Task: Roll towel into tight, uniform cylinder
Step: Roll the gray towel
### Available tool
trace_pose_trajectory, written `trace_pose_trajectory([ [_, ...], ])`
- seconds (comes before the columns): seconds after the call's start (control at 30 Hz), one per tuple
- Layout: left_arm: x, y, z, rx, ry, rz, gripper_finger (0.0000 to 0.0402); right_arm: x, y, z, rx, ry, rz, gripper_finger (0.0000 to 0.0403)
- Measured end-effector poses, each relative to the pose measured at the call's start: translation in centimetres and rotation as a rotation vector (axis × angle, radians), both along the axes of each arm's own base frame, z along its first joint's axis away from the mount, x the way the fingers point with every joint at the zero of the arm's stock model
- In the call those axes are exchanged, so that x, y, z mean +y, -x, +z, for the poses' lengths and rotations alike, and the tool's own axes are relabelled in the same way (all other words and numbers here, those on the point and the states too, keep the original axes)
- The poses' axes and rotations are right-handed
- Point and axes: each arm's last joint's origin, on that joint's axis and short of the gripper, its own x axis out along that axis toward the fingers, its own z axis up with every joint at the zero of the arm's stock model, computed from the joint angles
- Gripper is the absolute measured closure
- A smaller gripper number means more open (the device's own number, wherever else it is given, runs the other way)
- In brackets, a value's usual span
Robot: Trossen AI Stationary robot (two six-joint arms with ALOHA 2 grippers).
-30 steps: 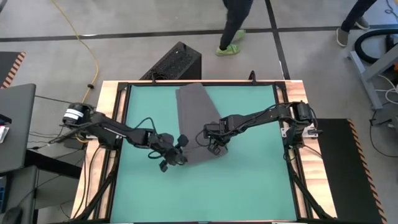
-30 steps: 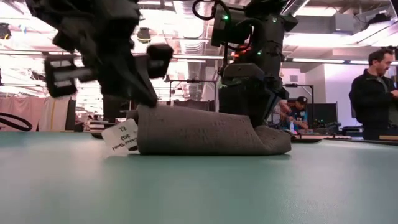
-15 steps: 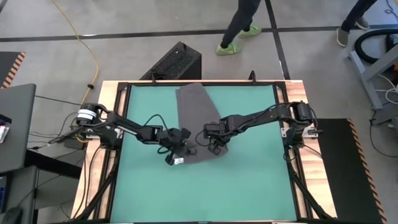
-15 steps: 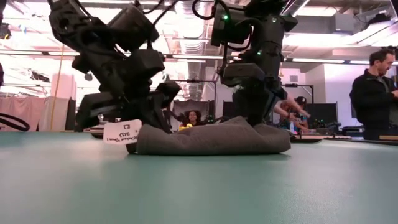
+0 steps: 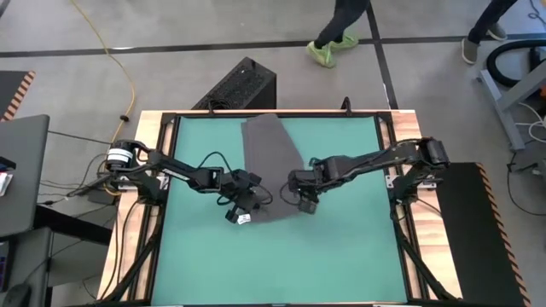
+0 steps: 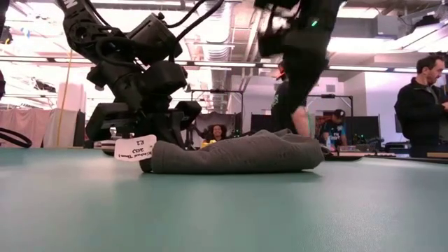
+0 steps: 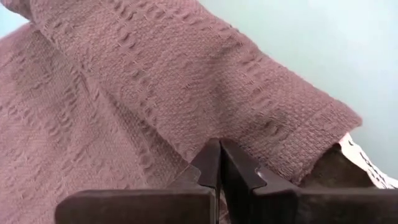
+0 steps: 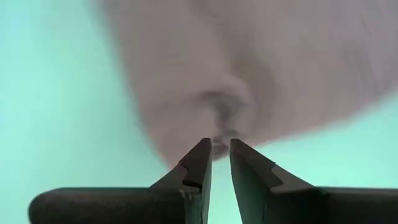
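Note:
The dark grey towel (image 5: 266, 158) lies on the teal mat (image 5: 196, 256), flat from the far edge toward the middle. Its near end is folded over into a low roll (image 6: 231, 154). The white tag (image 6: 135, 148) sticks out at the roll's left end. My left gripper (image 5: 250, 202) is shut and low at the roll's left end, and it also shows in the left wrist view (image 7: 219, 146). My right gripper (image 5: 305, 203) stands at the roll's right end, raised, its fingers a narrow gap apart and empty (image 8: 221, 149). My left gripper rests its shut fingertips (image 7: 211, 155) on the towel's flat layer right beside the folded-over edge (image 7: 186, 134). It comes slanting down from the table's left. The towel lies on the mat, with the roll's end and the tag beside the fingers.
Bare mat lies left, right and near of the towel. A black box (image 5: 239, 85) stands on the floor beyond the far edge. A person's feet (image 5: 334, 51) pass there. Another person (image 6: 421, 105) stands behind the table's right side.
My left gripper has gone a little toward the table's far edge and down onto the towel's near left end. The raised fold there has sunk into a lower, flatter roll. My right gripper has risen and drawn a little toward the table's right, off the towel.

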Motion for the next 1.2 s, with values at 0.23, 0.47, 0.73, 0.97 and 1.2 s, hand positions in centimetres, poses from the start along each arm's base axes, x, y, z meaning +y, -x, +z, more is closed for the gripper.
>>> trace_pose_trajectory([
  [0.23, 1.3, 0.2, -0.1, 0.01, 0.056, -0.007, 0.0401, 4.1, 0.3, -0.2, 0.048, 0.209, 0.621, 0.0317],
  [0.47, 2.5, 0.5, -0.2, 0.035, 0.086, 0.014, 0.0401, 6.4, -1.1, -3.2, 0.11, 0.321, 0.846, 0.0313],
  [0.73, 3.3, 1.2, -0.7, 0.101, 0.127, -0.01, 0.0401, 6.9, -2.0, -6.2, 0.154, 0.259, 0.704, 0.0249],
  [0.97, 3.4, 1.2, -0.7, 0.098, 0.12, -0.021, 0.0401, 6.2, -1.1, -4.0, 0.13, 0.328, 0.596, 0.0231],
  [1.2, 4.2, 1.5, -0.7, 0.101, 0.175, -0.023, 0.0401, 5.0, -1.3, -2.1, 0.041, 0.359, 0.595, 0.0231],
])
